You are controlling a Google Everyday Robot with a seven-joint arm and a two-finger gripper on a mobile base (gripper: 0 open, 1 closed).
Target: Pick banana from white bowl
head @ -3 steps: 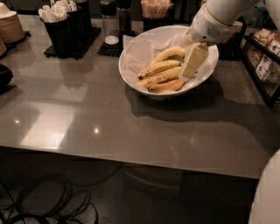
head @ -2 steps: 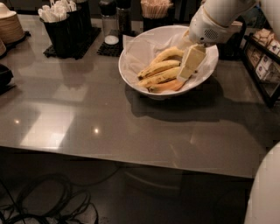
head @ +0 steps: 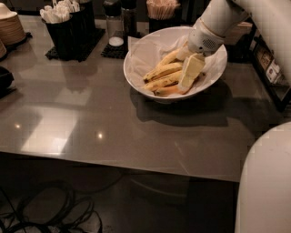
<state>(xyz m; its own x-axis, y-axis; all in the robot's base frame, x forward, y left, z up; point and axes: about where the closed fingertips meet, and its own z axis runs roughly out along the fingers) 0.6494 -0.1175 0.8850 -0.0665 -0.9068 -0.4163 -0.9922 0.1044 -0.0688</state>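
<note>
A large glossy white bowl (head: pixel 136 73) lined with crumpled white paper sits at the back middle of the grey table. Several yellow bananas (head: pixel 163 72) with brown spots lie in it. My gripper (head: pixel 187 79) reaches down into the bowl from the upper right, its pale fingers (head: pixel 191 72) lying over the right ends of the bananas. The white arm (head: pixel 218 20) hides the far right part of the bowl's inside.
Black caddies with white utensils (head: pixel 63 27) stand at the back left, beside a shaker (head: pixel 113 25) and a straw holder (head: pixel 161 11). Stacked tan plates (head: pixel 10 27) are at the far left. A shelf (head: pixel 270 68) stands at the right; cables (head: pixel 41 209) lie on the floor.
The gripper has shifted slightly lower and to the left among the bananas. The bowl and bananas look unmoved.
</note>
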